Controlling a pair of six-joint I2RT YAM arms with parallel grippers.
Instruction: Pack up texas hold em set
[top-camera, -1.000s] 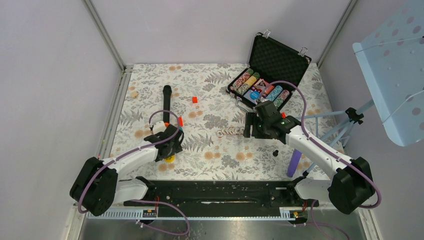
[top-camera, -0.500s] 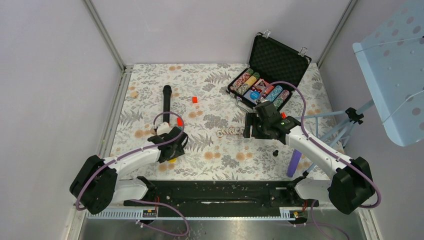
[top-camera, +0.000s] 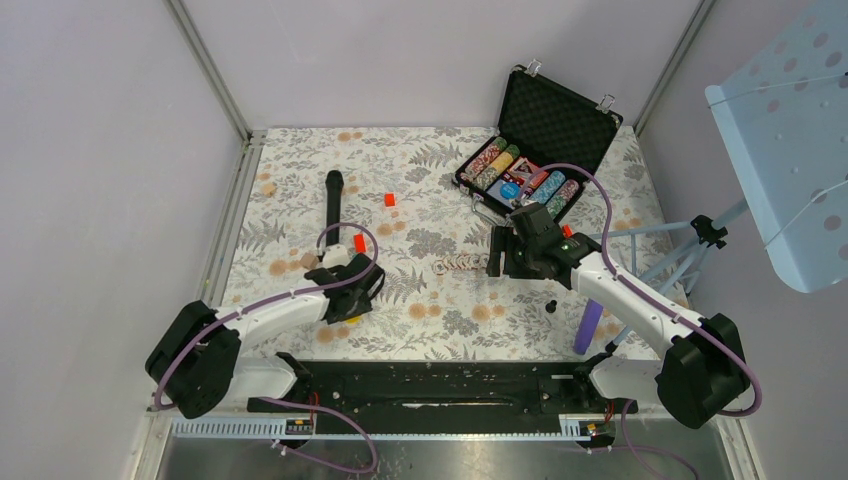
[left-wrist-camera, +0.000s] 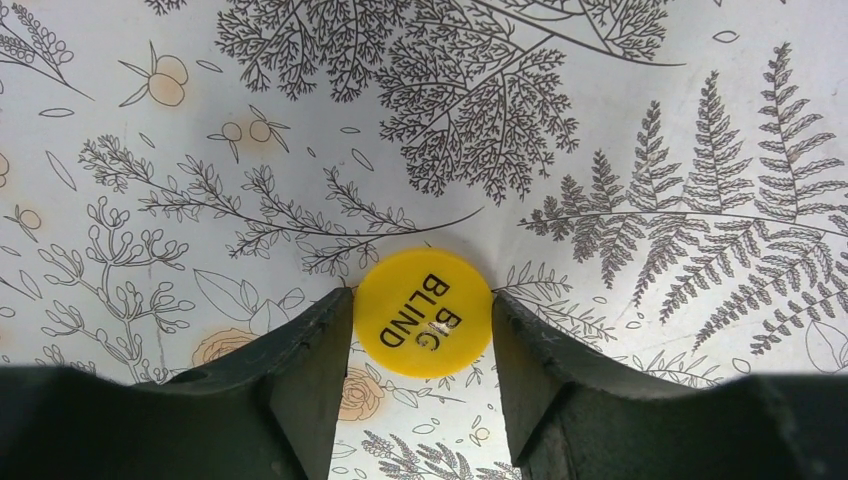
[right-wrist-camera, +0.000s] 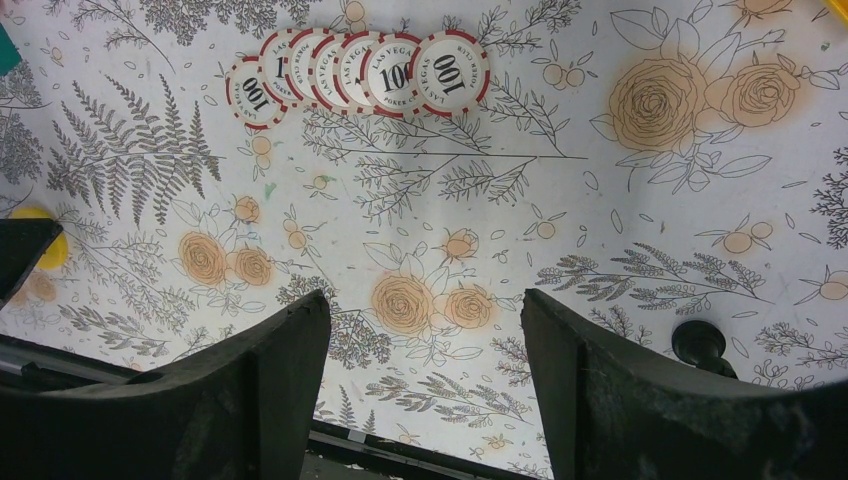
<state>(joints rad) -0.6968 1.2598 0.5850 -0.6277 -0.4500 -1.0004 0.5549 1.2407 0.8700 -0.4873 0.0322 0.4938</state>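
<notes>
Sitting flat on the flowery cloth (left-wrist-camera: 650, 120), at about 8 o'clock on the table, is the yellow BIG BLIND button (left-wrist-camera: 424, 313). The left claw (left-wrist-camera: 421, 305) is half open, with its fingers (left-wrist-camera: 310, 360) right against both sides of the button. I cannot tell if it pinches. A row of red 100 chips (right-wrist-camera: 360, 70) lies to the left of the right claw (right-wrist-camera: 425, 330), which is wide open and empty. The open black case (top-camera: 555, 115) sits at 2 o'clock.

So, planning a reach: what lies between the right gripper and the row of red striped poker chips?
Just bare floral tablecloth between right gripper and chips, per right wrist view.
</notes>
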